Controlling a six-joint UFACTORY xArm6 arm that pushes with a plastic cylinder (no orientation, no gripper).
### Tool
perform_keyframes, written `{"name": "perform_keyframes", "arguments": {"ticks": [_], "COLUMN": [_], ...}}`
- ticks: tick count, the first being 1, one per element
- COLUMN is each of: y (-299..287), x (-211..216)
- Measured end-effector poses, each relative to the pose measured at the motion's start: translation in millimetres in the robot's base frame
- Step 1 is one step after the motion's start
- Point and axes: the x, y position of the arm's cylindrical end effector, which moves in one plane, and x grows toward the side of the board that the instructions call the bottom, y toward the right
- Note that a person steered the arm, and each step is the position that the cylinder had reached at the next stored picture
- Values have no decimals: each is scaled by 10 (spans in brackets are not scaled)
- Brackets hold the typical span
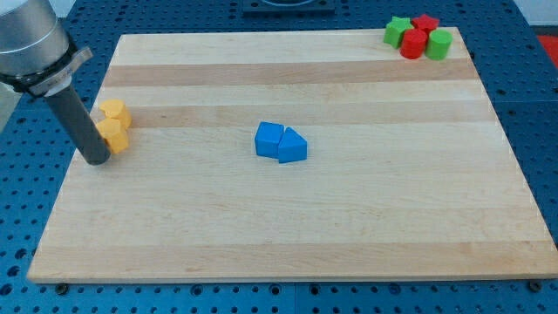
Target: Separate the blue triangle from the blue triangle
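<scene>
While my tip [96, 160] rests at the view's left edge of the pale wooden board [349, 235], it touches or sits just beside two yellow blocks [112, 125], whose shapes I cannot make out. There are no jaws to report: the arm ends in a plain dark rod holding nothing. Near the board's middle, well apart from my tip, lie the two blue blocks: a blue cube-like block [268, 139] and a blue triangle [292, 146], pressed together. At the view's top right sit a green star [398, 31], red star [425, 22], red cylinder [413, 44] and green cylinder [438, 44]. Risk: a push along their shared seam would likely slide both blues together, and leaving carelessly could drag the yellows. The rod hides part of the yellows.
</scene>
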Motion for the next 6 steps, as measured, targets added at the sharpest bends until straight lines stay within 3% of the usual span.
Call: {"name": "perform_keyframes", "arguments": {"ticks": [1, 2, 4, 5, 6], "y": [460, 1277, 2828, 2987, 2741], "x": [340, 444, 227, 10, -51]}}
